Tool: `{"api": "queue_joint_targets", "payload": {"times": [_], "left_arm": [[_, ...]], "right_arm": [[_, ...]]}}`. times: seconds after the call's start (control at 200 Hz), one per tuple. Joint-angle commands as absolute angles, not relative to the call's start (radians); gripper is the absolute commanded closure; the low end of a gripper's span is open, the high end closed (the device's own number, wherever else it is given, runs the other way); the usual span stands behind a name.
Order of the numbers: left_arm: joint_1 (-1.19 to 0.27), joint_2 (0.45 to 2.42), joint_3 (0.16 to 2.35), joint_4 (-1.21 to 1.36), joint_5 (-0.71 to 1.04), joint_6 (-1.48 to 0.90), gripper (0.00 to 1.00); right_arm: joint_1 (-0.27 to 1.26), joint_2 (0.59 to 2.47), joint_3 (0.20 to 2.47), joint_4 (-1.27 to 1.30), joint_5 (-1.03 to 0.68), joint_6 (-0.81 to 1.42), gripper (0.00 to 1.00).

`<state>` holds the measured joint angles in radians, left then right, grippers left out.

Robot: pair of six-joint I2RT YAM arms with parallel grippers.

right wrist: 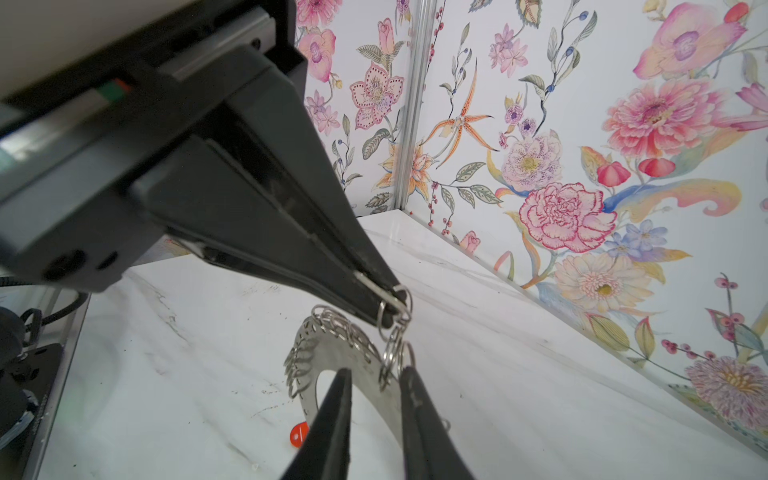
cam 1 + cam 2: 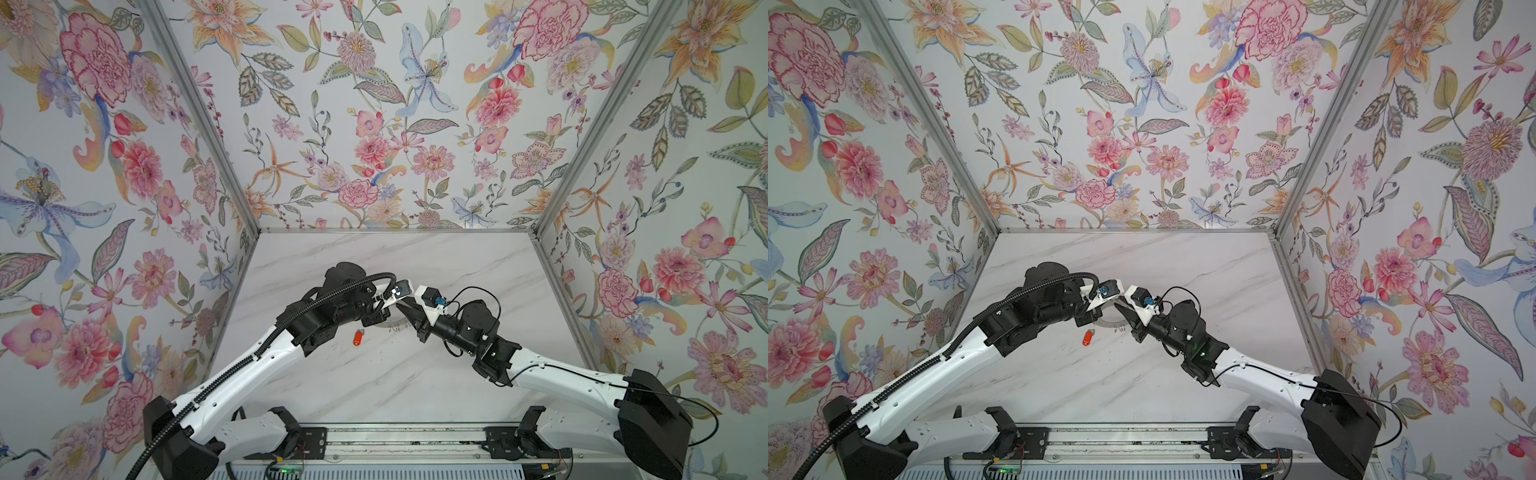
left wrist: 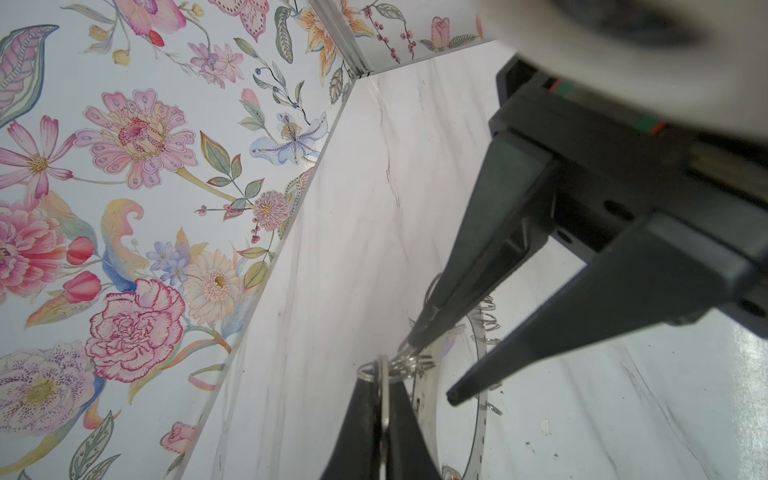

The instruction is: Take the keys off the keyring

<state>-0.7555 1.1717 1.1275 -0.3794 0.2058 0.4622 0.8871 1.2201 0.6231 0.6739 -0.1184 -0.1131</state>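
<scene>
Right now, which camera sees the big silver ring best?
The right wrist view: the keyring and its wire loops show clearly. The left wrist view catches a curved part; both top views only a sliver.

No lettering, brand or number to read anywhere in these views. Closest thing to a sign: the orange-red fob [image 1: 300,433] shows a small white mark on its face in the right wrist view, partly covered and far too small to make out as a letter or a figure.
</scene>
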Motion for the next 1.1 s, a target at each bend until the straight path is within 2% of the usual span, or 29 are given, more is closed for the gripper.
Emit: {"api": "queue_joint_targets", "payload": {"times": [0.0, 0.215, 0.716, 1.096], "left_arm": [[-0.75, 1.149, 1.159, -0.332, 0.231, 0.437, 1.0], [-0.752, 1.147, 1.164, -0.327, 0.23, 0.434, 1.0], [-0.749, 1.14, 1.169, -0.324, 0.227, 0.431, 1.0], [-0.745, 1.134, 1.167, -0.327, 0.213, 0.44, 1.0]], "right_arm": [[0.894, 1.233, 0.658, 0.701, -0.098, -0.126, 0.8], [0.897, 1.251, 0.672, 0.677, -0.087, -0.145, 0.83], [0.904, 1.264, 0.683, 0.646, -0.043, -0.175, 0.85], [0.904, 1.234, 0.674, 0.62, -0.018, -0.193, 0.97]]}}
